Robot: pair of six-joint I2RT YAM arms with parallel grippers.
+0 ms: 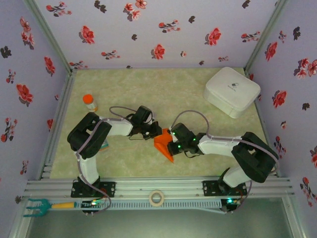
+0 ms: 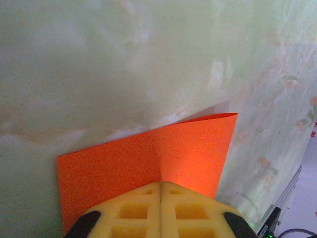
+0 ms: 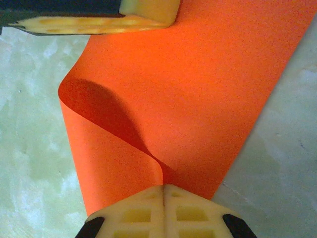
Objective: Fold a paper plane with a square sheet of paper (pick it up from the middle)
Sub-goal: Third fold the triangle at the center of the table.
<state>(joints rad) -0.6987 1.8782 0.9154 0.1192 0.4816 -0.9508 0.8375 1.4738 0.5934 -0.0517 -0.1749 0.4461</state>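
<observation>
Green bench (image 1: 148, 89), closed white case (image 1: 232, 90) far right.
My left fingers (image 2: 154, 194) and right fingers (image 3: 157, 196) each pinch the curling orange sheet (image 1: 166, 148).

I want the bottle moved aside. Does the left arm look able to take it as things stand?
Probably not yet: the path to the bottle looks free, but the left fingers are shut on the orange paper.
</observation>
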